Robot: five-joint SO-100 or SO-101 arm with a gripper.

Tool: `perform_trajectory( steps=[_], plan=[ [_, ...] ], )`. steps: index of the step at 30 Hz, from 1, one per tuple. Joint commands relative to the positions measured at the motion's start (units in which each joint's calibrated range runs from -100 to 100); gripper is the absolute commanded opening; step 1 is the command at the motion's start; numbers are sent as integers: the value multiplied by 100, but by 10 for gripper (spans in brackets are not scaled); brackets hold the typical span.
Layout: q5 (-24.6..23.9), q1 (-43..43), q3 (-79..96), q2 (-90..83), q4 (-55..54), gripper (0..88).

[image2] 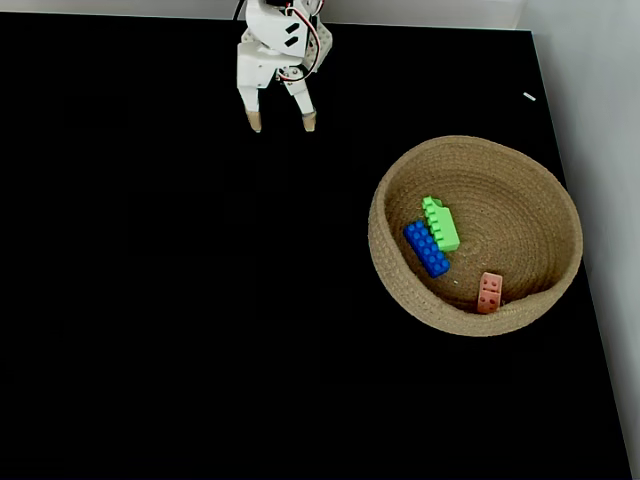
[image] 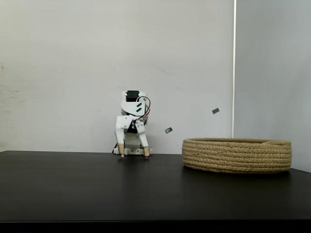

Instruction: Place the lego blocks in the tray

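Fixed views both show my fingers [image2: 279, 122] spread wide with nothing between them, tips pointing down at the table [image2: 150, 300] near the top centre of the frame from above. From the side view my fingers [image: 132, 153] sit at centre frame, tan tips at or just above the dark surface; I cannot tell whether they touch it.

Outward from there, the table around me is bare. The tray [image2: 390, 270] lies at the right of the frame from above, well apart from me. Inside it the blue brick [image2: 427, 250] and the green brick [image2: 440, 223] lie side by side, touching, near the middle, and the salmon-pink brick [image2: 489, 293] rests against the lower inner wall. From the side, the tray [image: 236, 155] sits at right, its wall hiding the bricks.

As I judge it, the task looks finished: all three bricks are in. The right thing now is to stay clear of the tray rim and rest folded.
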Motion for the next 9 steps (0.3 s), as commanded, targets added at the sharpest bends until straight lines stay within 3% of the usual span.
perform_trajectory(
  steps=[1,9],
  plan=[
    [-54,-5,265,-414,93,283],
    [-396,52,265,-440,93,279]
  ],
)
